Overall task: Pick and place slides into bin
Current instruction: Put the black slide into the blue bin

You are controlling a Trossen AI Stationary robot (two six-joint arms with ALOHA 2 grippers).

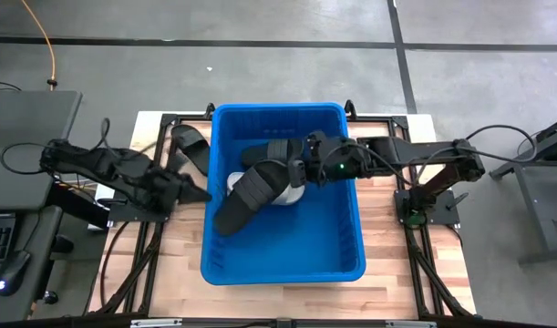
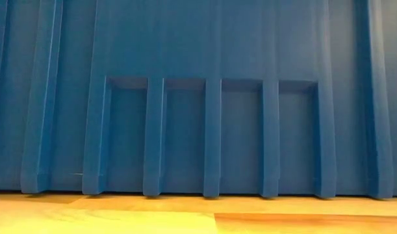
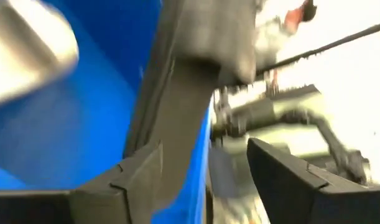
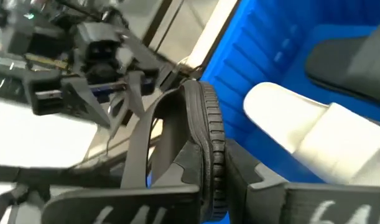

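The blue bin (image 1: 351,237) stands mid-table; its ribbed wall (image 2: 198,97) fills the low view. Inside lie a light grey slide (image 1: 283,194) (image 4: 314,137) and a black slide (image 1: 271,150) by the far wall. My right gripper (image 1: 294,171) (image 4: 211,165) reaches in from the right, shut on another black slide (image 1: 251,191). That slide slants toward the bin's left wall. My left gripper (image 1: 203,194) (image 3: 202,155) is open at that wall, and the slide's dark lower part (image 3: 177,106) is beyond its fingertips. My right gripper pinches the black slide's ribbed sole edge (image 4: 208,124) between its two fingers, at the slide's right end. The fingers come from the table's right, slanting down. The slide slopes down over the grey slide toward the left wall; its lower end (image 1: 225,221) is near that wall. My left gripper's open fingers are clear of the slide.
One more black slide (image 1: 191,146) lies on the table outside the bin, at its far left corner. Bare wooden tabletop (image 1: 397,264) shows right of the bin and along the near edge (image 2: 198,214).
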